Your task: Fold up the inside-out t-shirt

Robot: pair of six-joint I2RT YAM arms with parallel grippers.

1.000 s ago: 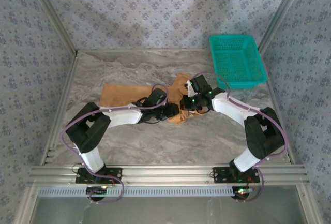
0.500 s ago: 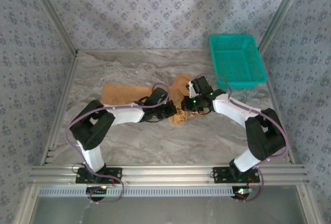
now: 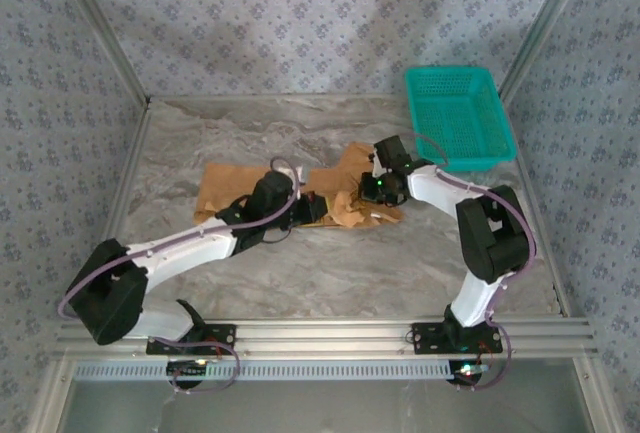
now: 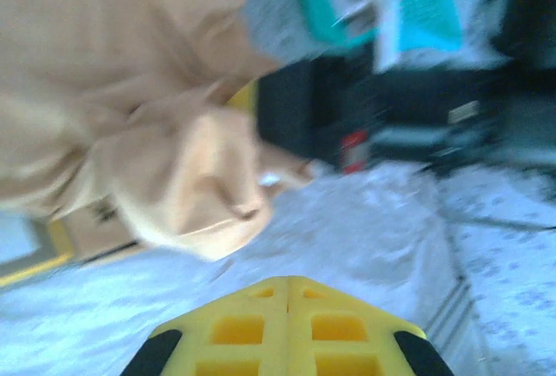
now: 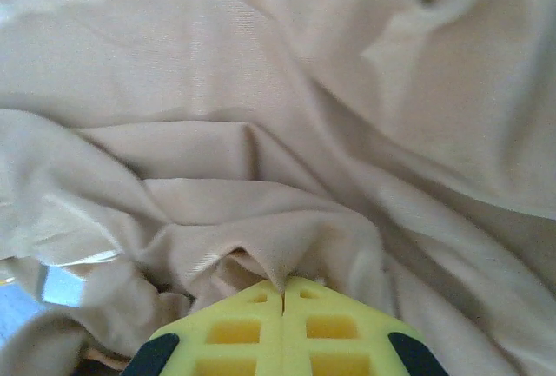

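Observation:
The inside-out t-shirt [image 3: 232,181] is a tan cloth lying crumpled across the middle of the table. My right gripper [image 3: 372,193] rests on its right part. In the right wrist view, the right gripper [image 5: 284,287] is shut, with a raised fold of the t-shirt [image 5: 261,89] pinched at the tips. My left gripper [image 3: 318,209] is at the shirt's near edge, near the centre. In the blurred left wrist view, the left gripper [image 4: 287,279] is shut with nothing between the fingers; it hovers over bare table, and the t-shirt [image 4: 130,89] bunches ahead to the left.
A teal mesh basket [image 3: 458,118] stands at the back right of the marble-patterned table [image 3: 330,273], just beyond the right arm. Aluminium frame rails border the table's left, right and near edges.
The left gripper has closed from partly open, and the left arm has stretched out with its elbow swung left and low. The right gripper moved slightly back and right with the cloth.

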